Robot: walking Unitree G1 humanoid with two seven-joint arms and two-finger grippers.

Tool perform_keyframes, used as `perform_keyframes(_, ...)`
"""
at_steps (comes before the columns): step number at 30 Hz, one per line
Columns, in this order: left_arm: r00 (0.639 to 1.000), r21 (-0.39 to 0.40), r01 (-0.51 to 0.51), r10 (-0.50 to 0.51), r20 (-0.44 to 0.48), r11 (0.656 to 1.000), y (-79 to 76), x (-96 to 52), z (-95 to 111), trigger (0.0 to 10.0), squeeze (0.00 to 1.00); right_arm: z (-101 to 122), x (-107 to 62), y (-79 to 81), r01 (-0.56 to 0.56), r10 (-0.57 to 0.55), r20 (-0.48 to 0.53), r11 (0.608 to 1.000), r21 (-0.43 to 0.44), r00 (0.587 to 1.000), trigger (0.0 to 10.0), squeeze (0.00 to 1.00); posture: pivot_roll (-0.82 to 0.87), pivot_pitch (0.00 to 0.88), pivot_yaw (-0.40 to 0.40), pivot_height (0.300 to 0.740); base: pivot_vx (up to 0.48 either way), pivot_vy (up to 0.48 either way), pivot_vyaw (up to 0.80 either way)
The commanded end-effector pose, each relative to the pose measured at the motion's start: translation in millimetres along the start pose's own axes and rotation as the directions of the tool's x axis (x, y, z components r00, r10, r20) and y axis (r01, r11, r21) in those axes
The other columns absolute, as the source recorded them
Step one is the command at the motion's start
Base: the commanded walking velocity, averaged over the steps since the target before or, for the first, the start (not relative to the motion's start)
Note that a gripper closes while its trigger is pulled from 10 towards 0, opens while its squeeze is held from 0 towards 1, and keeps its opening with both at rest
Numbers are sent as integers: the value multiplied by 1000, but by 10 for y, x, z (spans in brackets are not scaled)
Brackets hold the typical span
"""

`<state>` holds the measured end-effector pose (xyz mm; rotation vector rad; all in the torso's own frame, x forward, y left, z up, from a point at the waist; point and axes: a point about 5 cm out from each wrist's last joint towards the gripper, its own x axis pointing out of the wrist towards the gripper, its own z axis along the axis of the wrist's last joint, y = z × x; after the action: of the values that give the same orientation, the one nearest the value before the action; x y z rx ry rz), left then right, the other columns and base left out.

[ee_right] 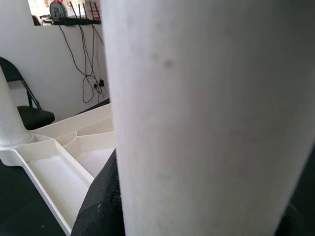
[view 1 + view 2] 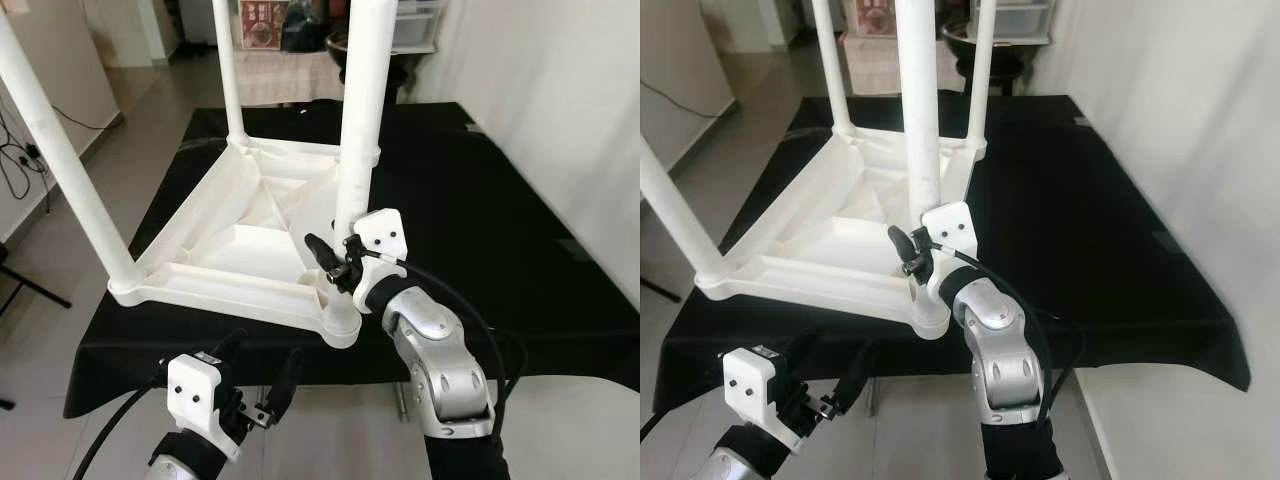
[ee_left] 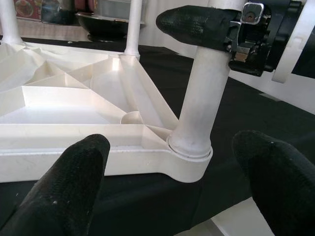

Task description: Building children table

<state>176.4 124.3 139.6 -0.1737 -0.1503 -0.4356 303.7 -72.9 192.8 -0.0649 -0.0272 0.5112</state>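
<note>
Tabletop (image 2: 240,245) of white plastic lies upside down on the black-covered counter (image 2: 480,230), ribbed underside facing up, so that the leg sockets at its corners are open to receive legs from above. Four white legs stand in those corners; the near leg (image 2: 358,150) rises from the corner socket (image 2: 342,322) that sits at the counter's front edge, closest to the robot. The right tool (image 2: 330,258) is moving in on this near leg a little above the socket, its black fingers still open, most likely to press or twist the leg home and keep it upright while it seats. The left tool (image 2: 262,385) hangs in front of the counter edge with its fingers apart, holding nothing, seemingly waiting to steady the tabletop or the leg. From the head views the joint at the socket is partly hidden by the right wrist; the left wrist view looks straight at it and shows the leg's foot sitting flush in the round collar, with the right tool's finger (image 3: 197,22) crossing the tube above. The right wrist view is so near that the leg is a blank white column, with a folding chair (image 1: 29,110) and wall cables behind.
</note>
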Motion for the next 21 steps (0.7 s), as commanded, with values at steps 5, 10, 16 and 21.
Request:
perform_keyframes(5, 1000, 10, -19, 20, -22, 1000, 40, -21, -38, 10000, 0, -198, 49, 115, -108, 119, -125, 990, 90, 985, 10000, 1000, 29, 108, -27, 740, 0, 0, 0)
perform_keyframes(10, 1000, 6, -14, 14, -21, 1000, 26, -14, -37, 10000, 0, 165, 130, 141, -476, 474, 46, 879, 25, 879, 10000, 1000, 39, 113, -33, 740, 0, 0, 0)
perform_keyframes(16, 1000, 7, -18, 18, -19, 1000, 8, -20, -32, 10000, 0, 264, 141, 19, -677, 682, 12, 729, -99, 732, 10000, 0, 51, 118, -37, 740, 0, 0, 0)
perform_keyframes(21, 1000, 8, -20, 20, -20, 1000, -12, -36, -24, 10000, 0, 317, 188, -109, -795, 796, -79, 583, -166, 600, 10000, 0, 62, 125, -38, 740, 0, 0, 0)
